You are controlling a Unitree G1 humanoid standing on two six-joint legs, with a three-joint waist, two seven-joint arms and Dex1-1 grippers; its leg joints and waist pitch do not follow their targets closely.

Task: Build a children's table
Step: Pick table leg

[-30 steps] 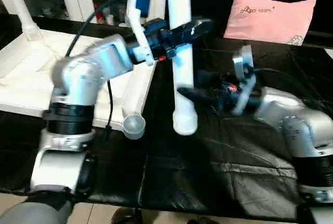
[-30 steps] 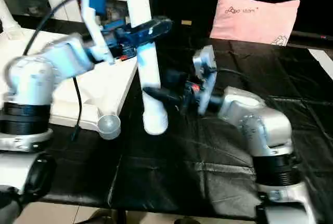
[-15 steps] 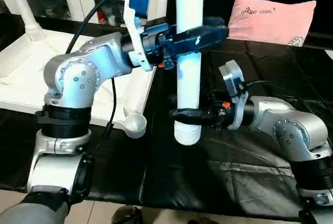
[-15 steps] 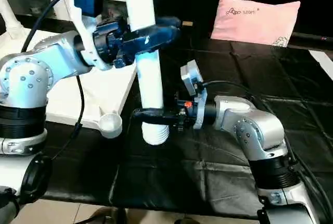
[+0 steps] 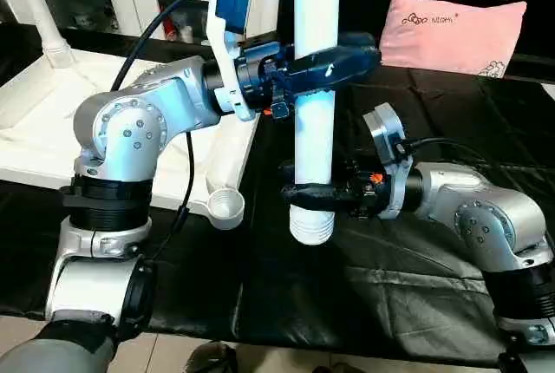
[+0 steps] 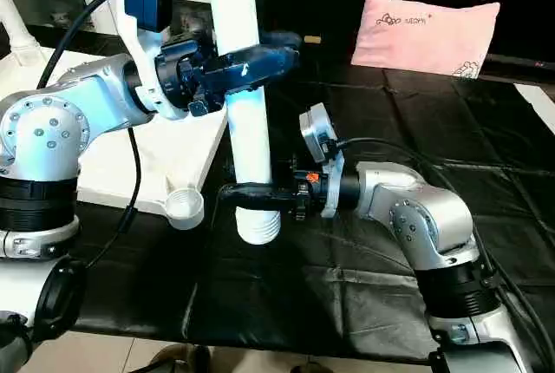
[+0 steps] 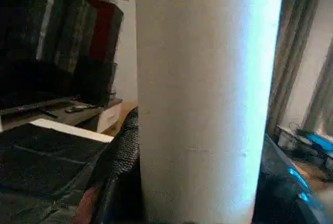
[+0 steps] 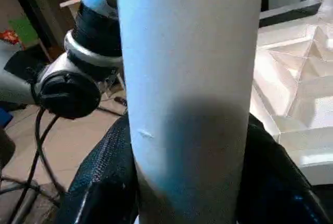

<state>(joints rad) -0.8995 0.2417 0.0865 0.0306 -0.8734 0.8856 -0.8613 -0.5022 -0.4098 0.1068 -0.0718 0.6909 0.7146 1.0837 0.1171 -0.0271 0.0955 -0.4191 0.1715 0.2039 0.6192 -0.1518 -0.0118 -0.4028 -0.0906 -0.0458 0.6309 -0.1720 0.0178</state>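
My left end effector [image 5: 334, 56] is clamped on the upright leg [image 5: 315, 104] high up; my right end effector [image 5: 303, 193] grips it near its ribbed bottom, above the black surface [image 5: 390, 286], beside the tabletop [image 5: 52, 130].

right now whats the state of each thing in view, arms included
leg: upright, held off the cloth, threaded end down
left fingers: shut on the leg, upper part
right fingers: shut on the leg, just above the threads
tabletop: lying underside up, one leg already standing in each far corner socket
near corner socket: empty
pillow: propped upright
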